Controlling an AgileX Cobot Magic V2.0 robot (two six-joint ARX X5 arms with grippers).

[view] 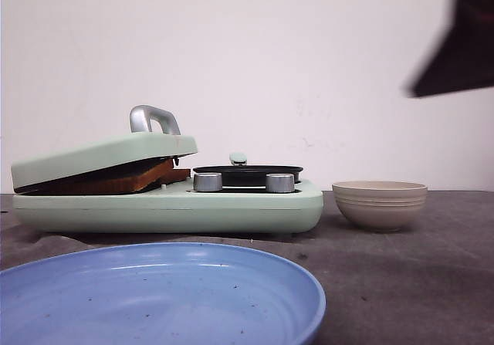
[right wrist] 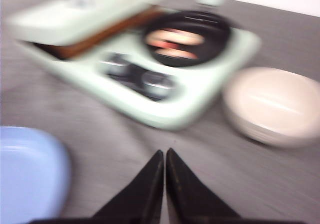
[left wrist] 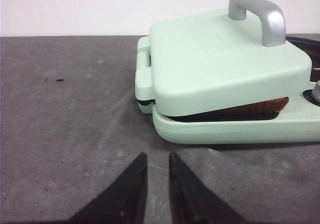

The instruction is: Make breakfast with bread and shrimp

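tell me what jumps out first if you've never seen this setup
The mint-green breakfast maker sits mid-table, its lid propped ajar on browned bread. Its small black pan on the right holds pinkish food, too blurred to name. A blue plate fills the foreground, with a beige bowl to the right.

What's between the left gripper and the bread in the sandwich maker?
Only bare grey table separates the left gripper from the sandwich maker clamping the bread, as the left wrist view shows.
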